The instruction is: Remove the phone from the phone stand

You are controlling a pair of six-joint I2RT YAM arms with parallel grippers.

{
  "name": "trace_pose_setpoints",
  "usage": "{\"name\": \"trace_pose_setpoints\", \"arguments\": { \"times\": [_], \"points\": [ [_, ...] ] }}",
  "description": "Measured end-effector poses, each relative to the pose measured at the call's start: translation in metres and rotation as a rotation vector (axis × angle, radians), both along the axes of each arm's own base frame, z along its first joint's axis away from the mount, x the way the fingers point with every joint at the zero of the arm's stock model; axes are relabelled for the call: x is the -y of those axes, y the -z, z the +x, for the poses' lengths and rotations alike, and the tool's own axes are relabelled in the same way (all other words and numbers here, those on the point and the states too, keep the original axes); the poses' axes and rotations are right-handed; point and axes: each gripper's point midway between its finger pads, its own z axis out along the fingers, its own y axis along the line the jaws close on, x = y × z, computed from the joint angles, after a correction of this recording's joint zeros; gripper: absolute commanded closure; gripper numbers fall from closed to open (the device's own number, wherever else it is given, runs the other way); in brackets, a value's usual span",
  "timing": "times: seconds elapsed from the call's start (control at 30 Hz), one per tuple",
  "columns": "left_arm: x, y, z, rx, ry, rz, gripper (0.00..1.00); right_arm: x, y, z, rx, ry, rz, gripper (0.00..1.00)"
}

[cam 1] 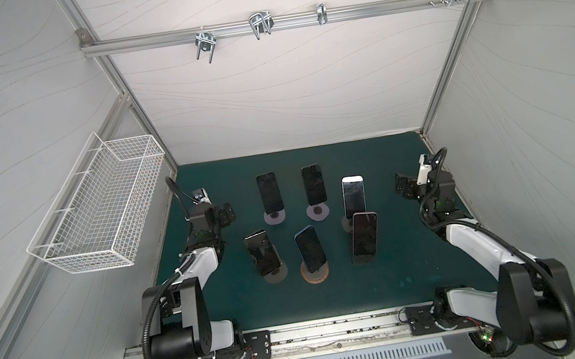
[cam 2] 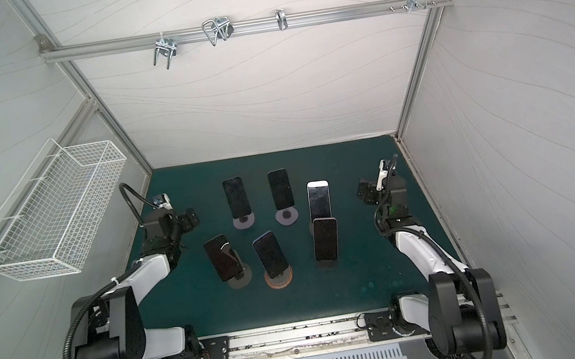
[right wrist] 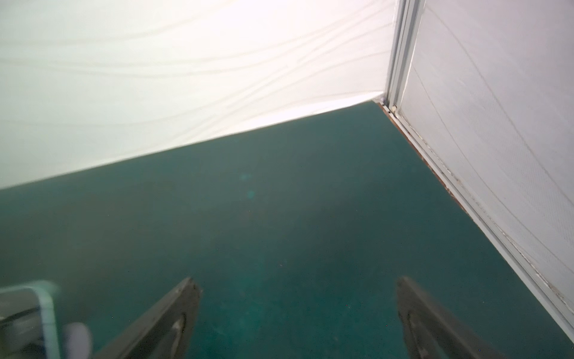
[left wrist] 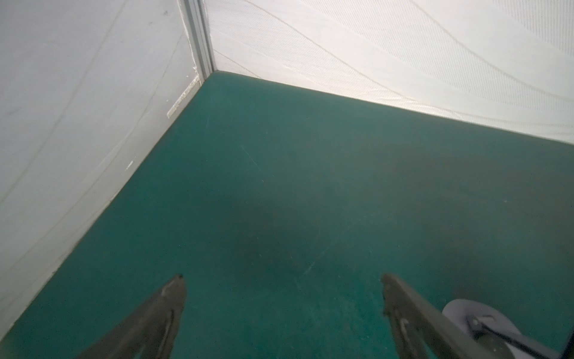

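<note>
Phones: I see six, screens dark, each leaning back on its own stand, mid-tabletop.
Back row: back-left phone, back-middle phone, white-rimmed phone nearer the right edge.
Front row: front-left phone, blue-rimmed phone, front-right phone.
Stands: pale disc base under the back-left phone; wood-ringed base under the blue-rimmed phone.

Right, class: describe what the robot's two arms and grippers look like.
The left arm and right arm match: white link shells, black joint housings, a ribbed black hose looping outside each. The left gripper and right gripper have dark grey, flat, tapered fingers.
</note>
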Motion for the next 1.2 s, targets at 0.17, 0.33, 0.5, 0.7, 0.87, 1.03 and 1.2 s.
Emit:
{"name": "trace_pose_setpoints", "arguments": {
  "times": [0.17,0.33,0.5,0.7,0.87,1.03,1.2],
  "points": [
    [0.009,-0.017,-0.015,-0.113,0.08,-0.023,0.0,-0.022,-0.042,-0.021,-0.027,-0.044,0.052,0.01],
    [0.03,-0.04,-0.042,-0.225,0.195,-0.041,0.0,-0.06,-0.062,-0.046,-0.098,-0.153,0.084,0.01],
    [0.045,-0.057,-0.07,-0.333,0.293,-0.044,0.0,-0.095,-0.063,-0.064,-0.225,-0.258,0.093,0.01],
    [0.056,-0.06,-0.102,-0.464,0.361,-0.057,0.0,-0.143,-0.052,-0.069,-0.38,-0.371,0.044,0.01],
    [0.059,-0.056,-0.118,-0.523,0.369,-0.074,0.0,-0.157,-0.023,-0.06,-0.5,-0.372,0.014,0.01],
    [0.057,-0.051,-0.124,-0.558,0.357,-0.074,0.0,-0.167,-0.006,-0.044,-0.581,-0.36,-0.007,0.01],
    [0.051,-0.047,-0.125,-0.581,0.329,-0.058,0.0,-0.174,0.001,-0.027,-0.616,-0.332,-0.028,0.01]
  ]
}}
